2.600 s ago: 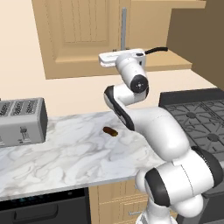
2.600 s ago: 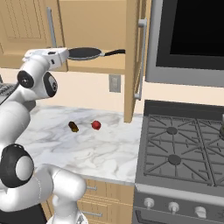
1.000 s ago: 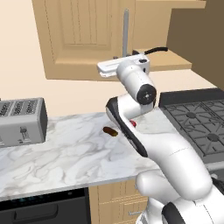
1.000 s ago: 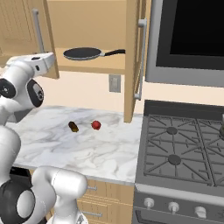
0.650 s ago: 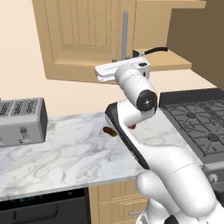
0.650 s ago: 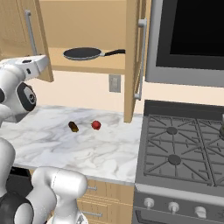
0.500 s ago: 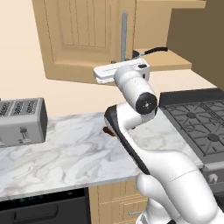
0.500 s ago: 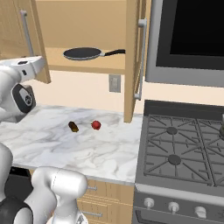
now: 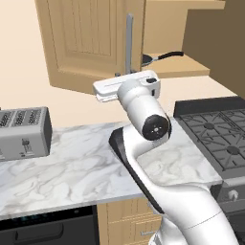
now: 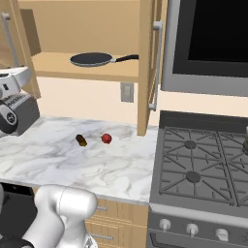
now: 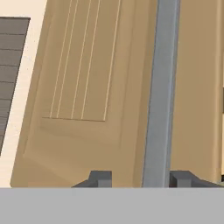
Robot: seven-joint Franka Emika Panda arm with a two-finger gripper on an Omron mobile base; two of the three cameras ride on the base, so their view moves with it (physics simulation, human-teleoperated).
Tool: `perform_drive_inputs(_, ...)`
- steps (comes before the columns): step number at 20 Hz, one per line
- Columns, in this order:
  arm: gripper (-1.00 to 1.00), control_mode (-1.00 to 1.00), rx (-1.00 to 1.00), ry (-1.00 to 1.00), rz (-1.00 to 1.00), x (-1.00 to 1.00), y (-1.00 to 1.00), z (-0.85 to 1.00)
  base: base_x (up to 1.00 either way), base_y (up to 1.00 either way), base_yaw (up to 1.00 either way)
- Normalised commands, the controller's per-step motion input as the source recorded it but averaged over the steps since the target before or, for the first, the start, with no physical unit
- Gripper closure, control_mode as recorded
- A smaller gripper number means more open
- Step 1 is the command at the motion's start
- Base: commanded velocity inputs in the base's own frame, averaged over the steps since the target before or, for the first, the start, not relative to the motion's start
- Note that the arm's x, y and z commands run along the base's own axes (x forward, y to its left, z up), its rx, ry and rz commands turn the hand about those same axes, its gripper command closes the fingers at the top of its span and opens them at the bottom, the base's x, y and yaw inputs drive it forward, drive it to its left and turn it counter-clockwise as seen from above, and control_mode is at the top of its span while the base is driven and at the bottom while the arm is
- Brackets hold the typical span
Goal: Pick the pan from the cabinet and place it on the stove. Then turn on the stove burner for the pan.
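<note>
The pan (image 10: pixel 92 59), dark and shallow with its long black handle pointing right, lies on the shelf of the open cabinet (image 10: pixel 82 72); in the left base view the pan (image 9: pixel 152 59) peeks out past the door's edge. My gripper (image 11: pixel 141 177) is open, its fingers straddling the door's vertical grey bar handle (image 11: pixel 159 87); the right fingertip (image 11: pixel 181 177) sits against the bar, the left one stands off it. My white hand (image 9: pixel 125 86) is at the lower end of that handle (image 9: pixel 129 43). The stove (image 10: pixel 203 164) lies to the right, with what looks like a pot on its far-right grate.
The swung-out cabinet door (image 9: pixel 91 43) hangs over the marble counter (image 10: pixel 58 155). A toaster (image 9: pixel 24 131) stands at the left. A small brown item (image 10: pixel 81 140) and a red one (image 10: pixel 106 139) lie on the counter. The stove knobs (image 10: pixel 191 227) line its silver front, and a microwave (image 10: pixel 213 38) hangs above it.
The cabinet door has swung further open, and my hand has travelled with its handle, leftward in the right base view. The pan has stayed put on the shelf.
</note>
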Motion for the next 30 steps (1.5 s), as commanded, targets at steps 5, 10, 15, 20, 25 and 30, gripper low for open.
perform_drive_inputs(5,-1.0,-1.0,-0.07,0.0,0.07,-0.46,0.38,-0.09,0.0,0.0,0.0)
perform_drive_inputs(10,-1.0,-1.0,0.02,0.0,0.0,-0.29,0.0,-0.01,0.0,0.0,0.0)
perform_drive_inputs(15,-1.0,-1.0,0.08,0.0,0.0,-0.47,-0.37,0.0,0.0,0.0,0.0)
perform_drive_inputs(20,-1.0,-1.0,0.13,0.0,0.0,-0.52,-0.72,0.03,0.0,0.0,0.0)
perform_drive_inputs(25,-1.0,-1.0,0.16,0.0,0.04,-0.38,-0.92,0.04,0.0,0.0,0.0)
perform_drive_inputs(30,-1.0,-1.0,0.18,0.01,0.06,-0.18,-0.72,0.06,0.0,0.0,0.0)
